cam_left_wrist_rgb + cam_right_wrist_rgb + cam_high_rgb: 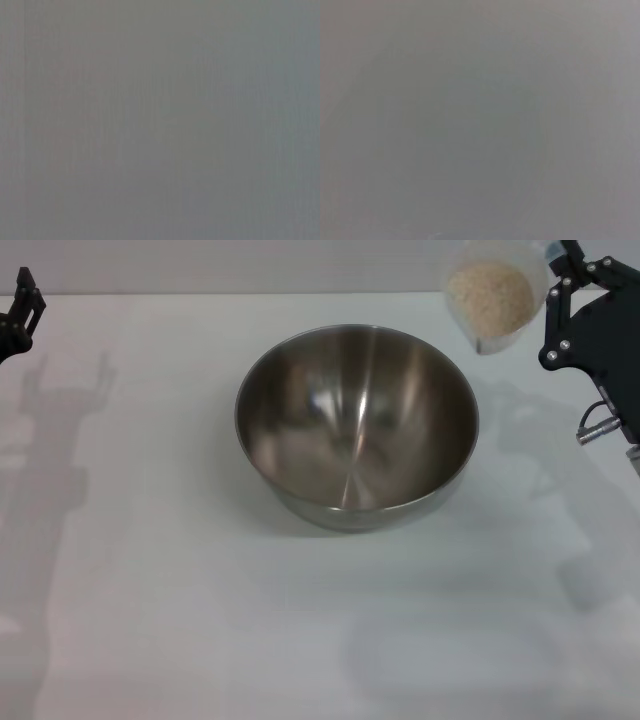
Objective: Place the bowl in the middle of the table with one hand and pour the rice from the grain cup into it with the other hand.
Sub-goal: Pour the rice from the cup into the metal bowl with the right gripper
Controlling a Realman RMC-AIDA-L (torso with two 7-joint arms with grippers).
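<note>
Left gripper (20, 310) sits parked at the far left edge of the table (150, 620), holding nothing; can't tell from this sliver whether its fingers are parted. Bowl (357, 425) stands upright near the table's middle, mouth up, inside bare, so the placing step looks done. Up at the far right the right gripper (560, 290) is closed on the side of the grain cup (495, 295), held in the air beyond the bowl's right rim, not over it. Cup is tipped, mouth facing the camera and slightly bowlward, long axis leaning away. Rice (490, 290) all inside. Left to do: carry cup over bowl, tip further. Both wrist views show only blank grey.
</note>
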